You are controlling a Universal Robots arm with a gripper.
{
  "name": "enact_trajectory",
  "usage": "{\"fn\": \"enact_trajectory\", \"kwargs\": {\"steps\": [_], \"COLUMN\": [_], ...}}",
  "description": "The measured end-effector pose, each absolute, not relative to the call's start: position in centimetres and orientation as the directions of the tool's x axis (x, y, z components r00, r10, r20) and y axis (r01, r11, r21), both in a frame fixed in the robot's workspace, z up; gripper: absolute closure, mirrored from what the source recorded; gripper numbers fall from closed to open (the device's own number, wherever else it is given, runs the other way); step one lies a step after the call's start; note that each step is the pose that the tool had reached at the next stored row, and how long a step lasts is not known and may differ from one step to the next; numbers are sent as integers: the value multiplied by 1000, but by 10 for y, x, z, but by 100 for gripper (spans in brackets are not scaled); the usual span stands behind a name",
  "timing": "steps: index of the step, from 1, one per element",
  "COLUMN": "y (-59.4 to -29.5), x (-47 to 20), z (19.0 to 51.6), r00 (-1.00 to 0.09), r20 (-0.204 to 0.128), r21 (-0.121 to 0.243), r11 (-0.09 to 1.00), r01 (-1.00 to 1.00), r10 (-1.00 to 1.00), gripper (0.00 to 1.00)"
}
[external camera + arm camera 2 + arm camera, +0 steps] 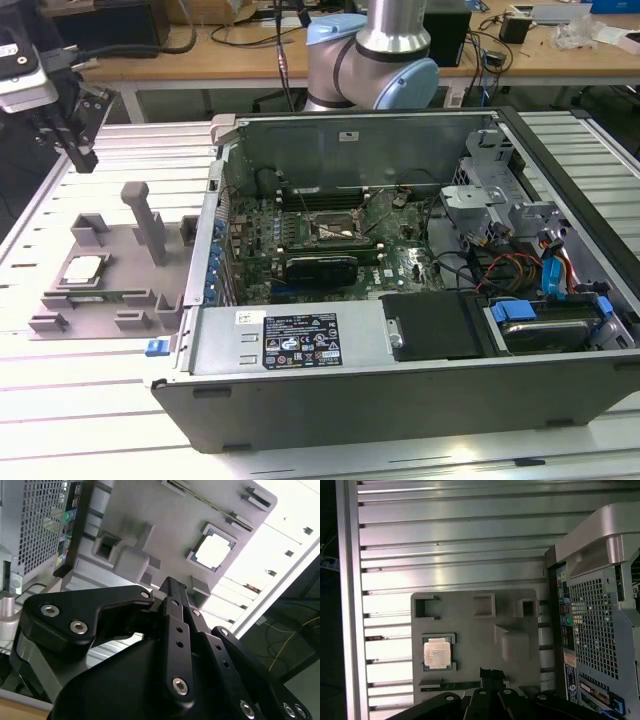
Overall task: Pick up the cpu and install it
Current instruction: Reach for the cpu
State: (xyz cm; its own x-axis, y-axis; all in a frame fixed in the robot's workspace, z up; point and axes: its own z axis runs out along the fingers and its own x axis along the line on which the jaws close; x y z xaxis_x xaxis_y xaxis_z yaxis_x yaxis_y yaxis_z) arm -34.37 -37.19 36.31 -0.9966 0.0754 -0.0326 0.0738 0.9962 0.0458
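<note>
cpu (pixel 83 268) sat flat in a pocket of the grey fixture plate (pixel 125 262), far on the exterior view's left. Gripper (pixel 84 158) hovered above it, fingers pinched together on nothing (well clear of the chip). Open PC case (pixel 300 345) lay to the right, motherboard socket (pixel 335 232) inside.

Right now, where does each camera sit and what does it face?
Exterior view: off the arm, looking down at the open dark computer case, grey tray, arm and gripper.
First wrist view: on the wrist, looking down past the gripper at the tray.
Second wrist view: likewise, slanted, past the gripper.
Shared: the square silver cpu resting in the tray.
</note>
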Motion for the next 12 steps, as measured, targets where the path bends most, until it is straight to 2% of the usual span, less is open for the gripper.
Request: {"fn": "enact_trajectory", "kwargs": {"steps": [12], "y": [-369], "x": [-371], "z": [337], "r00": [-997], "r20": [-34], "r21": [46], "r11": [996], "r01": [74], "r10": [75], "gripper": [89]}}
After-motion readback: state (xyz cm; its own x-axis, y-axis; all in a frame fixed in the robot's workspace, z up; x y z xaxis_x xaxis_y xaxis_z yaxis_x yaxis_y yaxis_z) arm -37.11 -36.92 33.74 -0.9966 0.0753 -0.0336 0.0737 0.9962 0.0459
